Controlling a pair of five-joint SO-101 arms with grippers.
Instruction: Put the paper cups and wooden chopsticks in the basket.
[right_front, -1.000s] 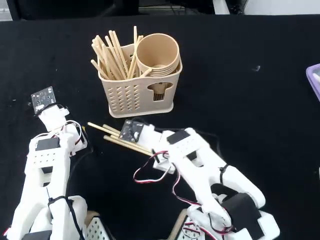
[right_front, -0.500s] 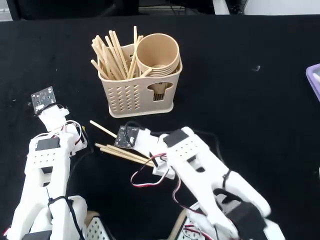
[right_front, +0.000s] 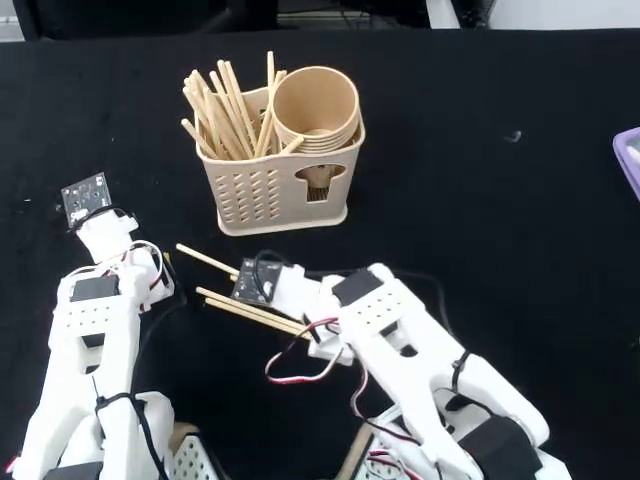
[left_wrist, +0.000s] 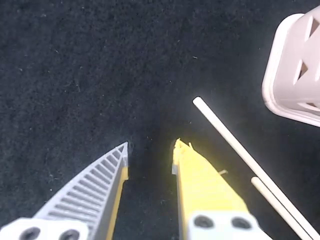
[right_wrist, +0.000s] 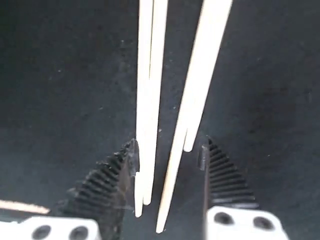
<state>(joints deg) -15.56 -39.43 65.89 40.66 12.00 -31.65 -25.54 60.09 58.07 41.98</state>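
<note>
A beige basket (right_front: 275, 190) stands at the table's middle. It holds a bundle of wooden chopsticks (right_front: 225, 105) and stacked paper cups (right_front: 316, 105). In front of it one loose chopstick (right_front: 208, 260) lies apart, and two or three more chopsticks (right_front: 245, 306) lie closer to the arms. My right gripper (right_front: 305, 322) is low over their near ends. In the right wrist view it (right_wrist: 167, 155) stands open, with the chopsticks (right_wrist: 150, 75) running out from between its fingers. My left gripper (left_wrist: 150, 150) is open over bare cloth, beside a chopstick (left_wrist: 230, 140) and the basket's corner (left_wrist: 295, 75).
Black cloth covers the table (right_front: 520, 230). A purple object (right_front: 630, 160) pokes in at the right edge. The left arm (right_front: 95, 320) sits at the front left and the right arm (right_front: 420, 370) at the front middle.
The right arm has moved only slightly over the loose chopsticks. Most of them have shifted toward the front, apart from one that stays near the basket. The left arm has kept still.
</note>
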